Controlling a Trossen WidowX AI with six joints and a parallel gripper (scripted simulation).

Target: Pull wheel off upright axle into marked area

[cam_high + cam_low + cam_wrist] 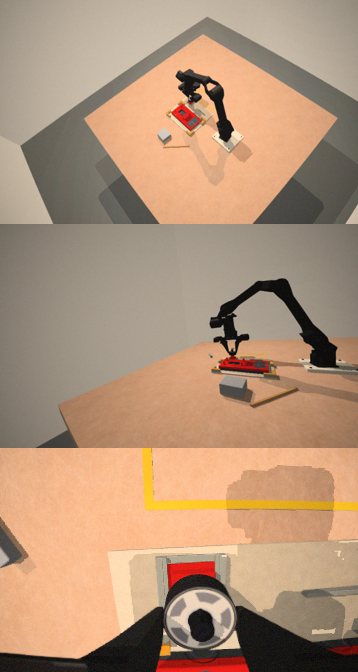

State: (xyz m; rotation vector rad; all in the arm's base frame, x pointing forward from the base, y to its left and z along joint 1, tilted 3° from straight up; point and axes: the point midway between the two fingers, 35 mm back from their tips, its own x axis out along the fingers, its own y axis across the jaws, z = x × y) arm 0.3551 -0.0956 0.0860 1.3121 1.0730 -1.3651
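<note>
A black-tyred wheel with a silver face sits between my fingertips, over a red stand. The dark axle end shows in the wheel's centre hole, so the wheel is around the upright axle. My gripper is shut on the wheel, one finger on each side. How far up the axle the wheel sits cannot be told. The marked area is a yellow outline on the table, beyond the stand in the wrist view.
A red chassis lies in a pale fixture with orange corners, close beside the stand. A grey block and a thin wooden stick lie farther off. A small grey piece lies behind.
</note>
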